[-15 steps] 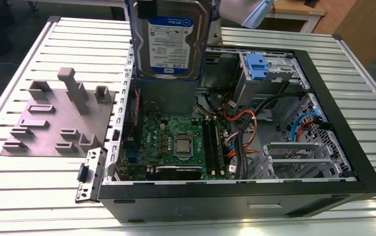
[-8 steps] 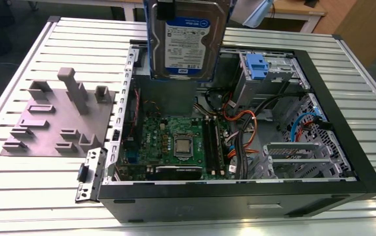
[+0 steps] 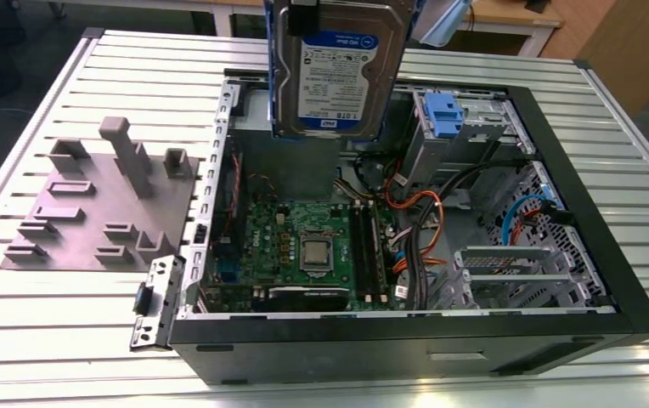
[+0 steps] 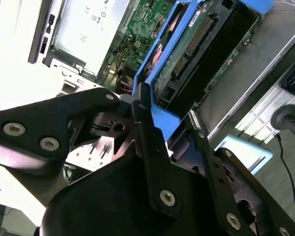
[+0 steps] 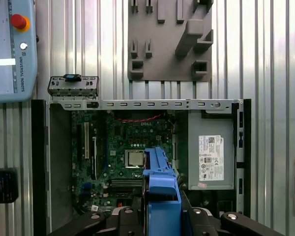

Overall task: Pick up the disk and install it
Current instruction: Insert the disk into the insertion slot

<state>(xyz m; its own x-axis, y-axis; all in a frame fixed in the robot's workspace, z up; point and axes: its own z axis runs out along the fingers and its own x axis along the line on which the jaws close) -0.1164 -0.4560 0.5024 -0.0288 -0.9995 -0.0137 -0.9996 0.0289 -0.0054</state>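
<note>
One disk [image 3: 334, 72] hangs over the open case [image 3: 415, 344], and we see it stood on end. Its long axis runs straight up and down, its white-and-blue label faces the exterior view's camera, and its lower short edge points down toward the case. Its top is cut off by the edge of that view. A blue bracket lines both long edges. The disk hangs above the far part of the case, apart from the board [image 3: 301, 246] and the cables below.

In the second wrist view we find the gripper [image 4: 168, 118] clamped on the disk [image 4: 196, 44]. Two black fingers [image 4: 141, 105] press the blue bracket from either side at the disk's near end, with no gap between them and the plastic. From there the disk stretches away from the gripper toward the case. Its narrow side is turned to this camera, with a dark connector row showing on the green board behind it.

In the first wrist view we look down along the disk [image 5: 161, 191], which shows as a narrow blue strip over the board, near the grey box [image 5: 211, 147] with its white sticker.

The case lies on its side on the slatted table [image 3: 53, 340]. A grey fixture [image 3: 87, 212] lies just beside the case at the exterior view's left. A small blue latch [image 3: 443, 115] sits in the far corner of the case, to the exterior view's right of the disk.
</note>
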